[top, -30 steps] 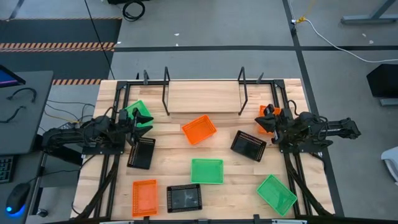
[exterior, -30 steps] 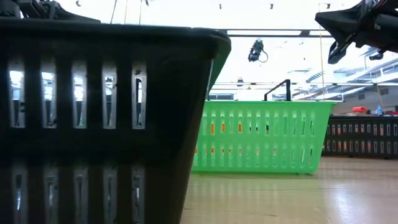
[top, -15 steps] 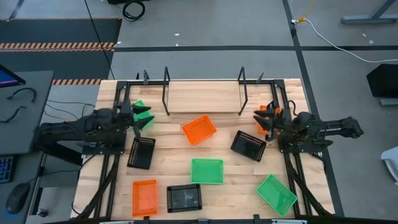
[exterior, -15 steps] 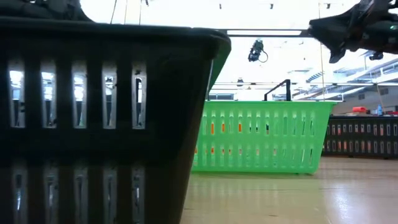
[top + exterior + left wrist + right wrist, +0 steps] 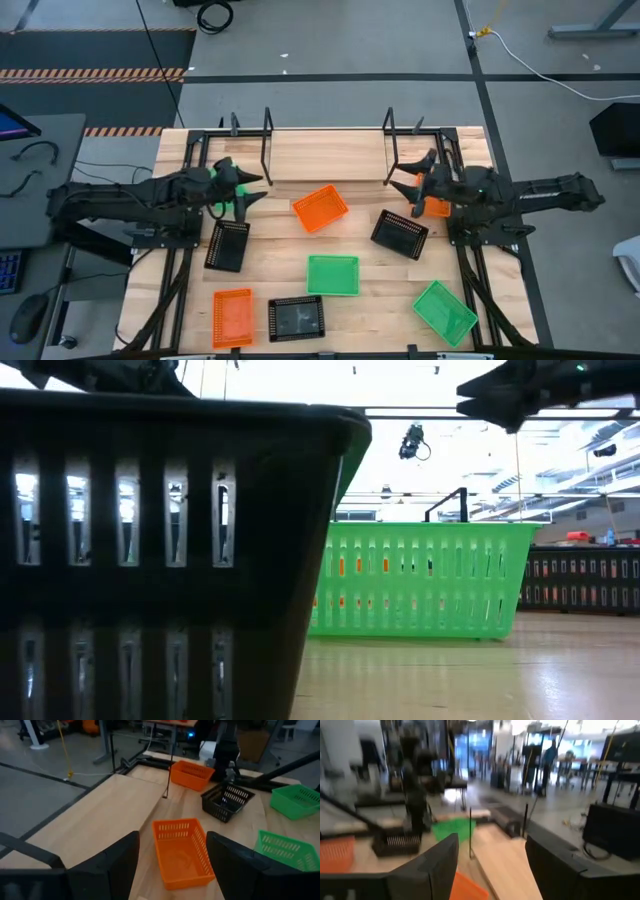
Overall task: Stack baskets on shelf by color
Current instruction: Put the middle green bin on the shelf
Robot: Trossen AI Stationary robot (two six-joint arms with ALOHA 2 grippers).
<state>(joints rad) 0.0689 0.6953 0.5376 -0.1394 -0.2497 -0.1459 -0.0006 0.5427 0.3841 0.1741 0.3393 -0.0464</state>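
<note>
Although nine baskets lie scattered over the table (image 5: pixel 270 270), none is on the shelf (image 5: pixel 325 157) yet, and the coming move looks to turn on the tilted orange basket (image 5: pixel 320 208) lying just in front of the shelf board. In the high view, the left hand (image 5: pixel 247 189) hovers near the shelf's left uprights with its fingers spread apart and holding nothing, and that orange basket lies toward the table's middle from it, a little nearer the front edge. The left wrist view frames the same orange basket (image 5: pixel 182 851) between the two open fingers (image 5: pixel 107 865), so the hand seems already pointed at it. The basket's long axis runs obliquely to the shelf's front edge, so the hand would probably need to turn to close over a wall squarely.

The right hand (image 5: pixel 422 183) hovers at the shelf's right uprights, fingers likewise apart and empty. It is about as far from the middle orange basket as the left hand is, but it has nearer choices: a second orange basket (image 5: pixel 435 203) partly hidden beneath it, and a black basket (image 5: pixel 400 234) just in front. A green basket (image 5: pixel 232 192) sits under the left hand, mostly covered.
</note>
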